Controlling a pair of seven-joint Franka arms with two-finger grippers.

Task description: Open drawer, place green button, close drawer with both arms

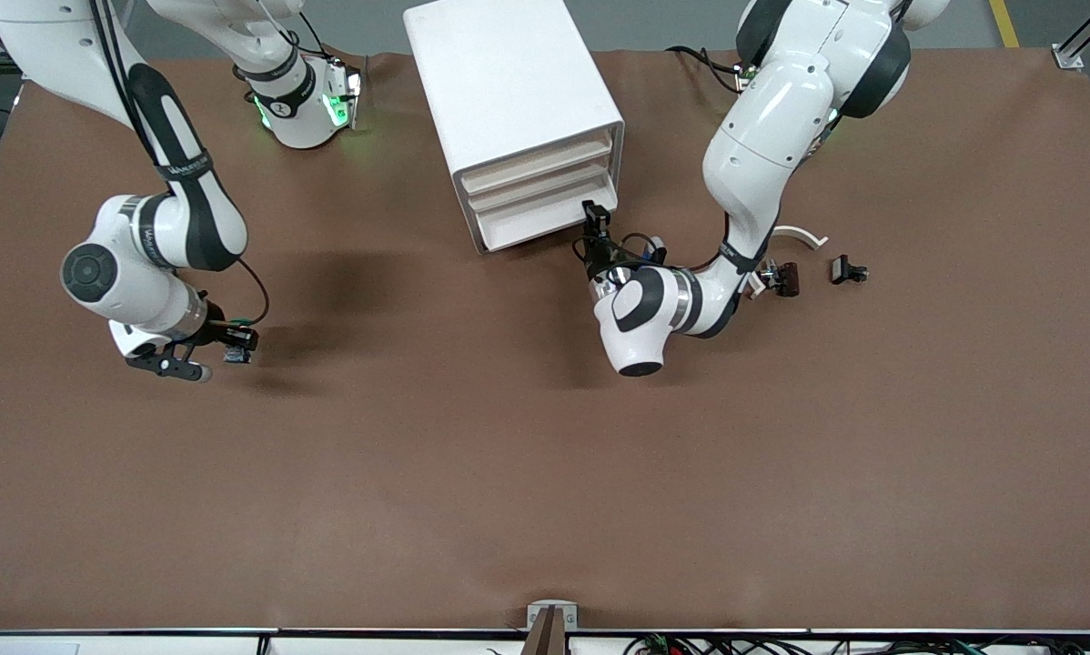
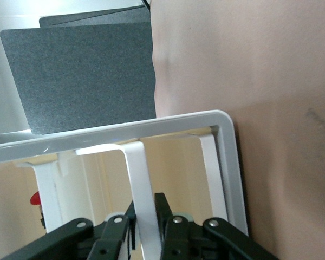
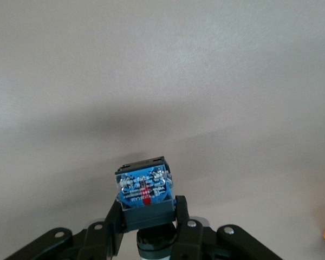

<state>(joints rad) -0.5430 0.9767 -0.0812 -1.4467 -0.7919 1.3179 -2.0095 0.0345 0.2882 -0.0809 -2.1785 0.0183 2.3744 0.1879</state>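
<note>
Two hands, both clenched. My right hand [image 3: 149,216] grips the button [image 3: 144,190], blue base outward, low over bare desk [image 1: 545,473] toward the right arm's end, well apart from the cabinet [image 1: 513,118]. In the front view the button [image 1: 236,353] shows only as a small dark thing at my fingertips.

My left hand [image 1: 594,218] is at the cabinet's front, its fingers pinched on the cream front strip [image 2: 141,200] of the drawer above the lowest, at that drawer's corner toward the left arm's end. That drawer is partly out; the others sit flush with the cabinet front.

Toward the left arm's end of the desk lie a dark brown part [image 1: 786,277], a white arc [image 1: 800,235] and a small black piece [image 1: 848,270].
</note>
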